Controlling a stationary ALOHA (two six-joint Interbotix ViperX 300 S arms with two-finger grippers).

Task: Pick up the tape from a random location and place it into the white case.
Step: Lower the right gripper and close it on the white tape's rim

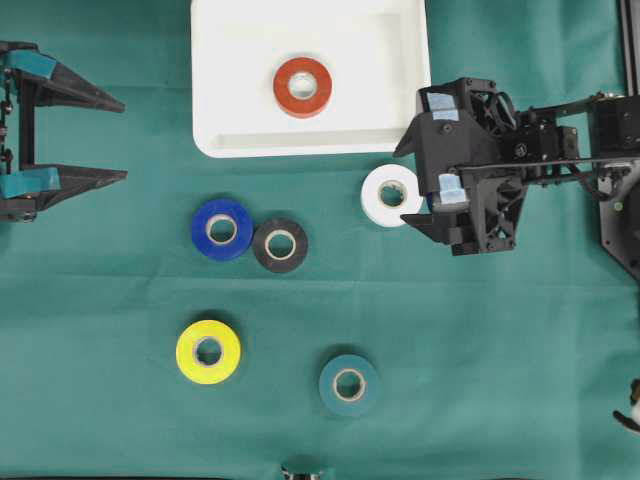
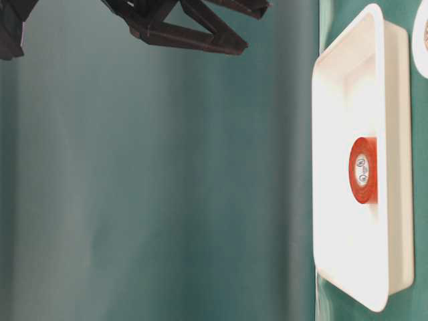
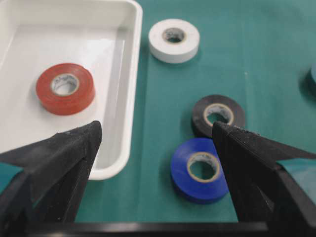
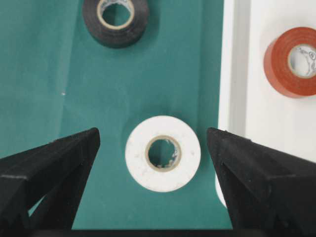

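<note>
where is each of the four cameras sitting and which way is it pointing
Overhead: above, looking straight down on the table; both grippers, left gripper, right gripper.
Table-level: low, picture turned sideways, sees the white case; black arm parts above.
Left wrist: between open fingers, toward blue tape.
Right wrist: down on white tape.
All share red tape.

Left gripper [image 1: 105,140]: I see its jaws spread wide, pointing toward three o'clock.
Right gripper [image 1: 415,185]: jaws wide apart, apparently tilted downward, pointing toward nine o'clock.

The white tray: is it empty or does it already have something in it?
Not empty. The white tray holds one red tape roll, lying flat near its middle; the rest of its floor is bare.
</note>
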